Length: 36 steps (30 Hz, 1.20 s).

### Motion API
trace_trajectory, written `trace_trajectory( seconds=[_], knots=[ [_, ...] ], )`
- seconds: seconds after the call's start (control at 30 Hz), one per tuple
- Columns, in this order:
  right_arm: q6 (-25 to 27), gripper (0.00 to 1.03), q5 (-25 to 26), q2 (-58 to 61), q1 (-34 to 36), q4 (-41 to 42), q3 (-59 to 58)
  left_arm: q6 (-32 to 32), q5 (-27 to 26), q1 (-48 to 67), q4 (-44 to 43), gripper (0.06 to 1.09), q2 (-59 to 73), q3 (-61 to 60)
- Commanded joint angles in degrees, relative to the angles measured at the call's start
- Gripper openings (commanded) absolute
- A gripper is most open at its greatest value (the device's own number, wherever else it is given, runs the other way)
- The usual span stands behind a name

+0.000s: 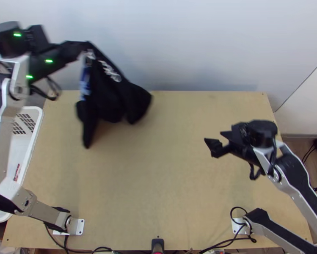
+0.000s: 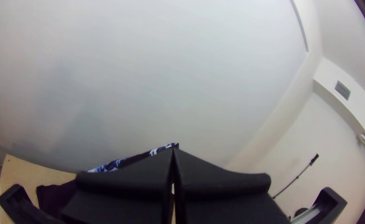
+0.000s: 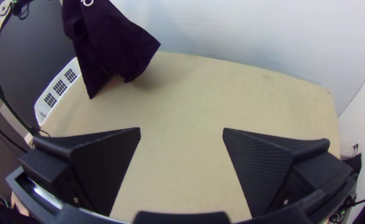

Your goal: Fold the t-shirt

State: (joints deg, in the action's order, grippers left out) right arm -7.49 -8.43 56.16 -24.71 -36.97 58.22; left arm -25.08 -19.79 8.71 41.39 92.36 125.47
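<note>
T-shirt: Black and unfolded, it hangs in loose folds before you above the far left of the wooden table (image 1: pixel 171 178), the t-shirt (image 1: pixel 116 93) suspended from one upper end; whether its lowest tip touches, you cannot tell.
Left gripper: Raised high at the far left, your left gripper (image 1: pixel 87 45) has its jaws pressed together, pinching the t-shirt's edge.
Right gripper: Above the table's right side, your right gripper (image 1: pixel 213 138) has its jaws spread wide, with nothing between them.
Print: White lettering (image 1: pixel 109 70) runs beside a blue-and-white patch (image 1: pixel 85 80), too blurred for you to read from the top view.
Basket: At your table's left edge stands a white basket (image 1: pixel 37 127).
</note>
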Motion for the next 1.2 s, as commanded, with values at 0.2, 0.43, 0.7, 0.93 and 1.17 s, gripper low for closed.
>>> trace_trajectory(
  seconds=[0.2, 0.43, 0.7, 0.93, 1.17],
  knots=[
    [-0.95, 0.92, -4.76, -17.05, 10.65, 1.46, -16.29, -1.55, 5.47, 26.18, -6.49, 0.10, 3.62, 0.21],
    [-1.48, 0.92, -4.76, -22.68, 11.70, 1.11, -20.77, -5.68, 6.26, 28.73, -11.06, 0.10, 10.74, 1.36],
    [-1.74, 0.92, -4.76, -24.26, 12.93, 0.76, -22.62, -5.42, 10.21, 22.67, -14.58, 0.10, 20.58, 1.80],
    [-2.53, 0.92, -5.02, -23.38, 12.76, 2.17, -22.80, 2.14, 14.08, 10.27, -12.65, 0.36, 31.57, -1.54],
    [-4.64, 0.92, -5.02, -21.18, 11.26, 4.19, -23.32, 6.10, 18.91, 1.92, -8.34, 1.05, 34.65, -7.17]
  ],
)
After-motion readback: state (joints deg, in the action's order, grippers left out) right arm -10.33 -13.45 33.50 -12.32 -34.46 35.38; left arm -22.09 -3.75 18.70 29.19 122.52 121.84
